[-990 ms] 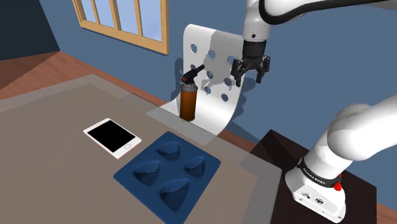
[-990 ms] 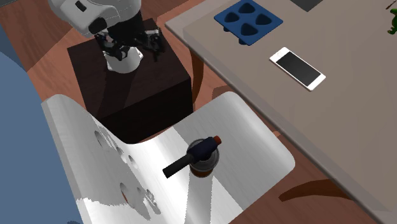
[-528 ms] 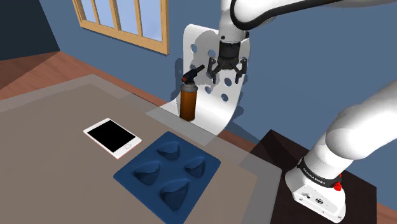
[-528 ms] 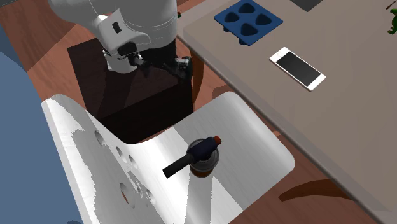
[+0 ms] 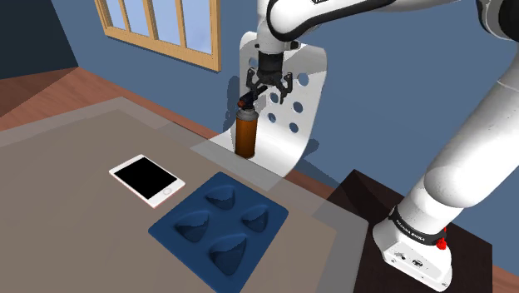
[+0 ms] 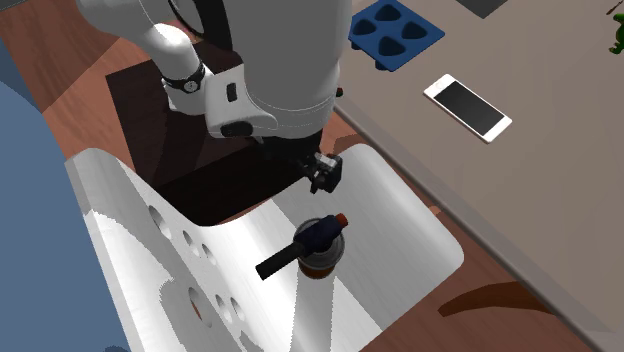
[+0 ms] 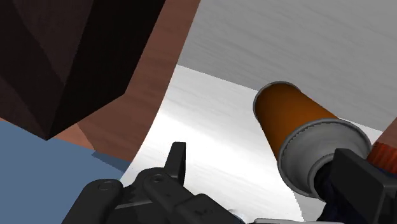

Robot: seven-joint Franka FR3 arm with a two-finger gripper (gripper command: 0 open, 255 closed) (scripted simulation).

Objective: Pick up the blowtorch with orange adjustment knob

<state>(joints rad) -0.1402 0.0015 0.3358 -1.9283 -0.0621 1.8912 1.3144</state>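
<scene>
The blowtorch [image 5: 245, 126] stands upright on a white chair seat: an orange-brown canister with a black head and nozzle. From above, the second exterior view shows the blowtorch [image 6: 318, 243] with its small orange knob [image 6: 342, 219]. My gripper [image 5: 268, 92] hangs open just above the torch's head, slightly toward the shoulder view's right, touching nothing. The gripper [image 6: 322, 172] is offset from the torch toward the stand. In the wrist view the blowtorch [image 7: 292, 124] lies beside one black finger [image 7: 177, 159], with nothing between the fingers.
The white chair [image 5: 291, 112] has a curved back with round holes close behind the gripper. On the grey table [image 5: 75, 166] lie a phone [image 5: 148, 181] and a blue mould tray [image 5: 220, 221]. The dark stand [image 6: 170, 120] is beside the chair.
The arm has swung toward the shoulder view's left, from off the chair back's right edge to just above the torch's head. The fingers stayed open and the torch has not moved.
</scene>
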